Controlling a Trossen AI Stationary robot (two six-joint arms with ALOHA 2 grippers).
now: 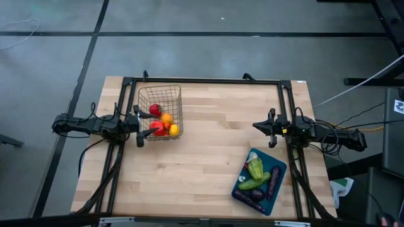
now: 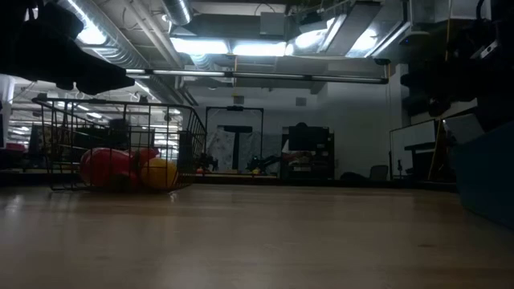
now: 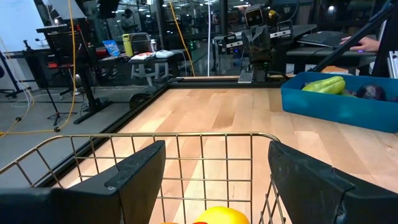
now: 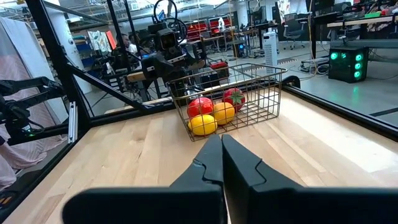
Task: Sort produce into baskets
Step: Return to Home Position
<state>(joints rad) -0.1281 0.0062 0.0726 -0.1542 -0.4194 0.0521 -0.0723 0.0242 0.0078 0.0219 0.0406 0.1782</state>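
So both arms hang level over the wooden table, one at each side. The left gripper sits at the left wall of the silver wire basket, fingers spread wide, nothing held. Its wrist view shows the two dark fingers on either side of the basket rim. The right gripper is over the right side of the table, well apart from the basket, with its fingers pressed together and holding nothing.

The basket is on the far left part of the table and holds two red tomatoes, an orange and a yellow lemon. The teal tray lies at the near right, tilted a bit, with a pale green chayote, a cucumber, dark purple eggplants and white garlic in it.
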